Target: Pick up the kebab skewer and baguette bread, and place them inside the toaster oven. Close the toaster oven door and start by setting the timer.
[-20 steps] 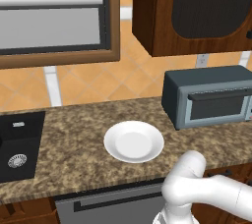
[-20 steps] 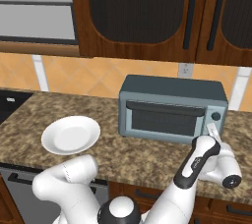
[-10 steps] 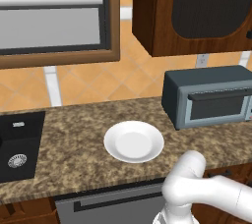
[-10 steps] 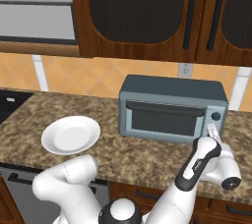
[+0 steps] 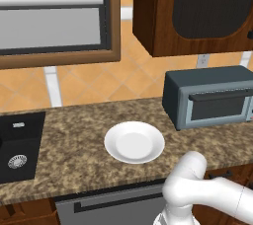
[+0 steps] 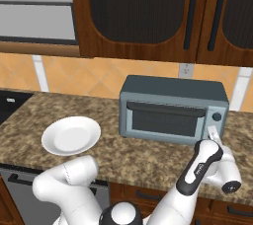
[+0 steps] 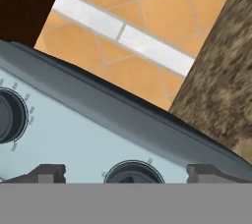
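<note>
Right base view is showing the toaster oven as a dark blue-grey box standing upright on the speckled brown desk, near the tiled back wall and under the dark wooden wall cabinets. Its long axis is running side to side along the wall, and its front is facing out toward the robot. The toaster oven door is sitting shut across most of that front, a wide framed panel with a dark window and a dark bar handle along its top edge; a round knob is showing on the pale strip to the right of the door. A white plate is lying flat on the desk to the left of the oven, well apart from it and with nothing on it. In the left base view the oven is standing at the right end of the desk, the plate in the middle, and a dark sink at the left. The gripper is hovering close in front of the oven's pale control panel, its two dark tips standing wide apart on either side of a dark round dial, gripping nothing.
</note>
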